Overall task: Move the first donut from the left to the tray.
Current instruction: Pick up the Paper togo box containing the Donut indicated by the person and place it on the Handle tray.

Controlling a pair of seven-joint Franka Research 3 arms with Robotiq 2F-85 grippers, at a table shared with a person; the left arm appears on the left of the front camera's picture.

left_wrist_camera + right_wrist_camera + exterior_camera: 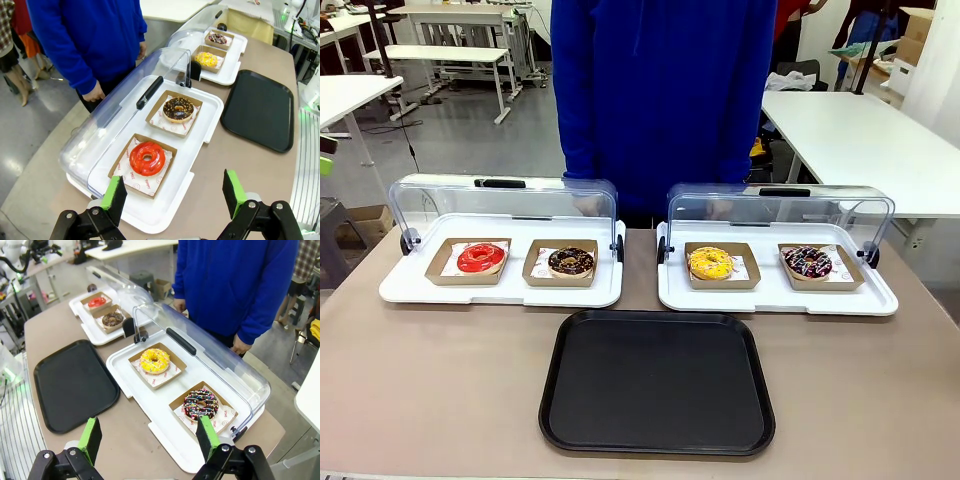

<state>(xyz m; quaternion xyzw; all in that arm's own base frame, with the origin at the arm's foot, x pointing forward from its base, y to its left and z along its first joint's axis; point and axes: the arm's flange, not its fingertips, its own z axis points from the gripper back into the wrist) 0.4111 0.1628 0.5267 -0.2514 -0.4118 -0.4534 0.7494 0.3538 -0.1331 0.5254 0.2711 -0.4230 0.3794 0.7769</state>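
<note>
Red donut point(146, 158) in holder point(116, 167), left tool point(174, 187) wide open, empty

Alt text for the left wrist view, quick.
The open left gripper faces the red-iced donut in its cardboard holder on a white tray, clear lid raised. A chocolate donut sits beyond it; the black tray is at right.

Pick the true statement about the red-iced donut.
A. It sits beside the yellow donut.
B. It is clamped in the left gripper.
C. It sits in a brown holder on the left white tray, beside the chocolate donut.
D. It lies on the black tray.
C: the red donut rests in its cardboard holder on the left white tray next to the chocolate donut, apart from the black tray, and the left gripper is open, holding nothing.
</note>
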